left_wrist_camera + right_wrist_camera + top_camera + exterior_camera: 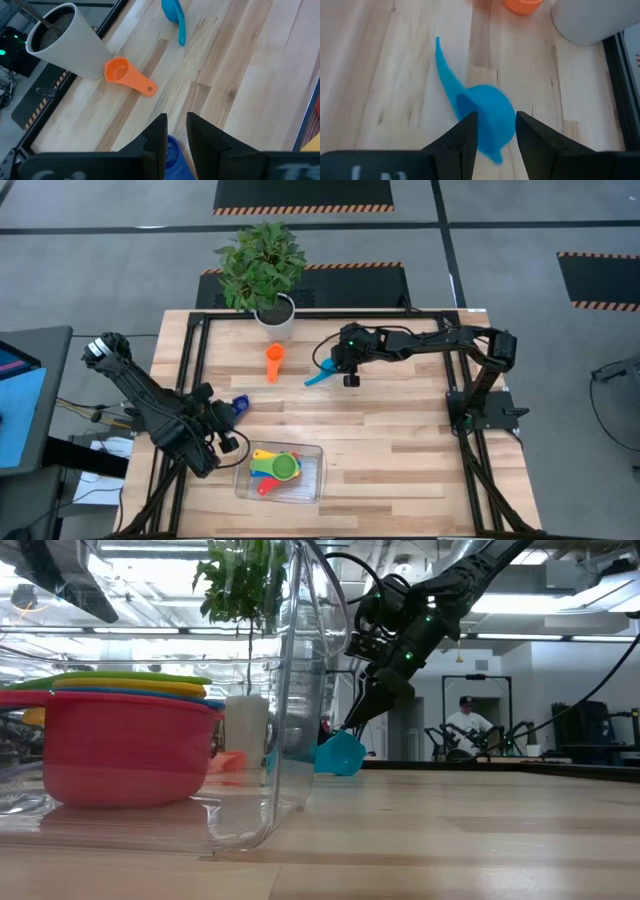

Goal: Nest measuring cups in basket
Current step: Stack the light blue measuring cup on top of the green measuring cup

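**Right pincer over the light blue cup's bowl, handle trailing away**

My right pincer [492, 131] is down at the far middle of the bench [400, 460], and the light blue cup [482, 120] is right under it. In my wrist view the bowl sits between my two fingers, part of it hidden behind them, and the jaws stand partly apart with a gap across the bowl. I can't tell yet whether the pads touch the rim; I don't count this as a hold.

Here's what matters: the cup's long axis. The handle runs out from the bowl away from my wrist, slanting off to one side, so my fingers straddle the bowl end, not the handle. From above, the handle tip points toward the left side of the bench and the bowl lies nearest my pincer. I judge the closing should catch the bowl wall.

The orange cup [273, 361] lies just beside the white pot [276, 318], near but apart from the blue one. The basket [312, 482] is at the near edge, well apart from me, with yellow, green and red cups already inside.

My left pincer [175, 131] waits near the basket's left side, fingers narrowly apart, a dark blue cup [171, 150] beneath them; whether it is gripped I can't tell.
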{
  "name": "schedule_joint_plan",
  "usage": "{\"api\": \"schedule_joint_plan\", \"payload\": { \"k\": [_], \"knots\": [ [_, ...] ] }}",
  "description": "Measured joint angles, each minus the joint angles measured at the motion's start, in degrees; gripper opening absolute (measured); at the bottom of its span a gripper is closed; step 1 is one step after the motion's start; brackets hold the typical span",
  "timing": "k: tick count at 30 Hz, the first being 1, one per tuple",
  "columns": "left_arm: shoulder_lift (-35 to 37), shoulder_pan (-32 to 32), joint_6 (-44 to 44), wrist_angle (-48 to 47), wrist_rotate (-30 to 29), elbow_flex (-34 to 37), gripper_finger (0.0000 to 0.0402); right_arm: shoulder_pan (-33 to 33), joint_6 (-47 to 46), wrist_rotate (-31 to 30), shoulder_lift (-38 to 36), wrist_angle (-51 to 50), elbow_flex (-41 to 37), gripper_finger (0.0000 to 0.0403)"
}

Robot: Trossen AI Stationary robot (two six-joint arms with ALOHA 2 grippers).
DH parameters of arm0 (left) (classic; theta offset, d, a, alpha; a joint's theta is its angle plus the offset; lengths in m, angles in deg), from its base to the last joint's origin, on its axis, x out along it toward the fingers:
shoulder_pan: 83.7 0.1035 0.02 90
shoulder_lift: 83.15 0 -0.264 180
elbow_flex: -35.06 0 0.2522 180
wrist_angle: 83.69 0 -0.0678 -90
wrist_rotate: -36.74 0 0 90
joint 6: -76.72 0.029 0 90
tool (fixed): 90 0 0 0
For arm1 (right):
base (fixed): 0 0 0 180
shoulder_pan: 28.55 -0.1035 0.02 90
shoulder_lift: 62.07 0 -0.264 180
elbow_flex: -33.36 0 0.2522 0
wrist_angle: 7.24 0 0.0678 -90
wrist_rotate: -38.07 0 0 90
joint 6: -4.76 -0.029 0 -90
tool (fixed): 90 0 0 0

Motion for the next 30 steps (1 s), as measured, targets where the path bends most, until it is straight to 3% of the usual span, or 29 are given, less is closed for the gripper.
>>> {"api": "schedule_joint_plan", "payload": {
  "k": [11, 19, 22, 26, 30],
  "knots": [
    [0.02, 0.00, 0.02, -0.10, -0.02, -0.02, 0.0062, 0.04, 1.43, -3.15, 9.15, 1.72, 4.52, 0.0152],
    [0.00, 0.00, -0.09, 0.08, -0.04, -0.02, 0.0062, -1.01, -2.03, -2.63, 6.82, -4.94, 8.59, 0.0137],
    [0.00, 0.00, -0.47, 0.08, -0.04, -0.02, 0.0062, -2.23, -4.58, 1.65, 5.60, -8.89, 9.32, 0.0132],
    [0.00, -0.01, -0.48, 0.24, -0.04, -0.02, 0.0062, -5.24, -6.36, 4.34, 5.66, -7.74, 9.34, 0.0129],
    [0.00, 0.00, -0.39, 0.22, -0.31, -0.02, 0.0062, -8.01, -5.61, 0.44, 6.46, -0.78, 9.30, 0.0135]
  ]
}}
